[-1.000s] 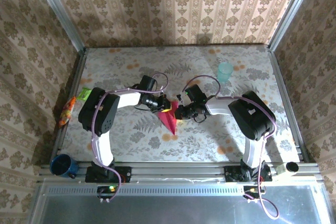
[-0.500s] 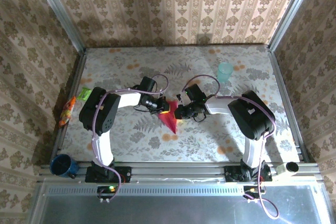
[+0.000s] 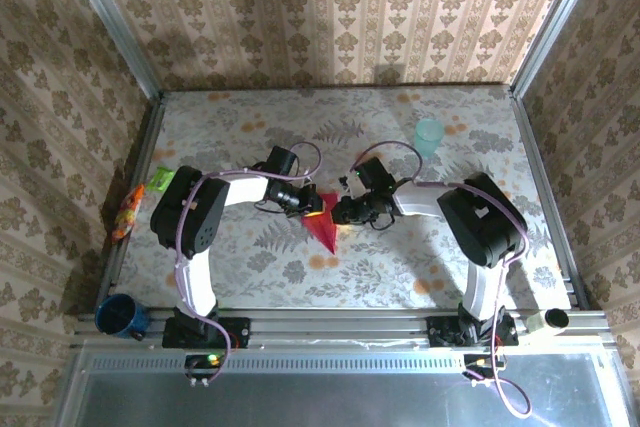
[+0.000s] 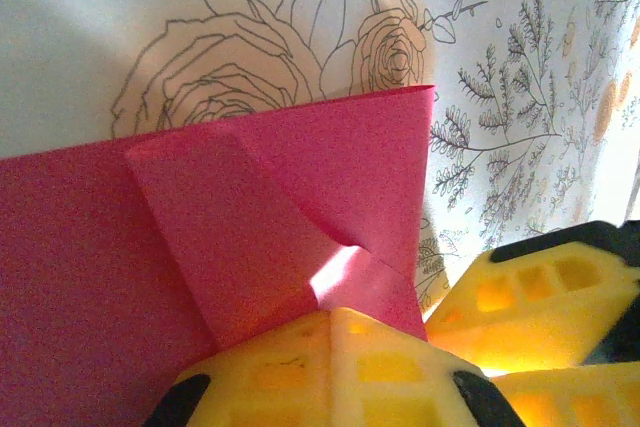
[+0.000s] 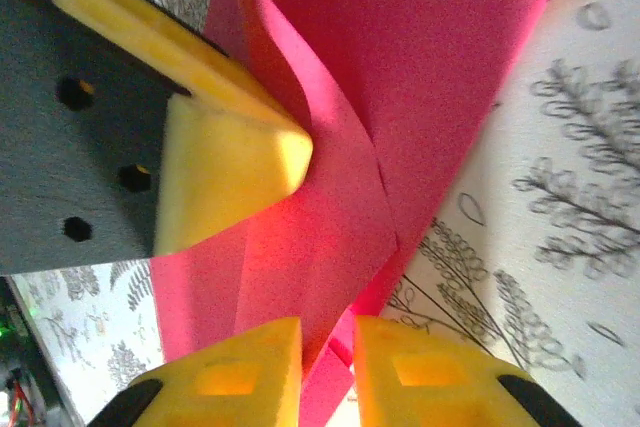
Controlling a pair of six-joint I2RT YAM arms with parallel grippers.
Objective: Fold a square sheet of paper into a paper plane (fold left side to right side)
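The square sheet of paper (image 3: 322,229), magenta-red and partly folded into a pointed shape, lies at the table's middle with its tip toward me. My left gripper (image 3: 311,205) rests on its upper left part. In the left wrist view the left gripper (image 4: 335,325) is shut, its yellow fingers pressed together on top of the folded paper (image 4: 250,217). My right gripper (image 3: 339,212) meets the sheet from the right. In the right wrist view the right gripper (image 5: 328,337) is slightly open around a raised flap of the paper (image 5: 400,97), with the left finger (image 5: 230,162) beside it.
A pale teal cup (image 3: 428,135) stands at the back right. Green-and-orange packets (image 3: 130,209) lie at the table's left edge. A blue mug (image 3: 118,315) sits near the front left corner, by the rail.
The right wrist has shifted slightly up and left, leaving the paper where it was. The left gripper stays pressed on the sheet.
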